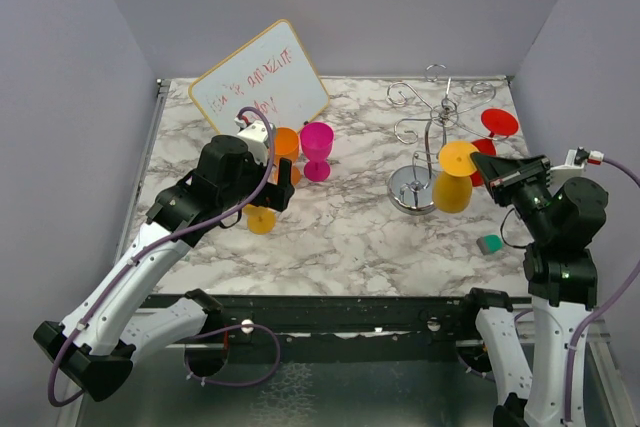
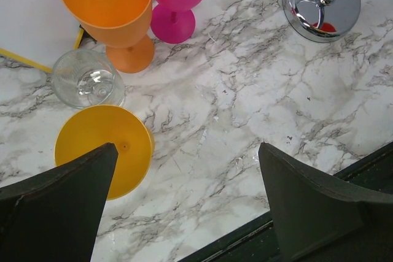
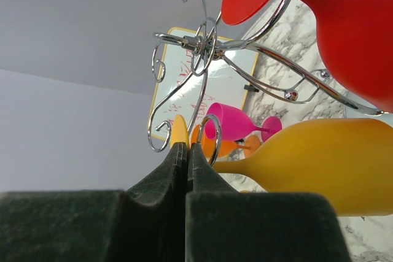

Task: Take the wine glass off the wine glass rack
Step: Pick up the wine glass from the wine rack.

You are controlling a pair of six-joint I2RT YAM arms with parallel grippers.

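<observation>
Against my right claw (image 3: pixel 185 146): yellow glass (image 3: pixel 319 164), hung foot-up on rack (image 1: pixel 408 190). Light, stiff, slick plastic, likely. Claw pressed shut, seemingly pinching foot rim; stem would grip surer.

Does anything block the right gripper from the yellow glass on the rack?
Nothing visible does. The right gripper, jaws together, is right at the foot of the yellow glass; a rack scroll curls beside its tips, and the red glass hangs aside.
</observation>
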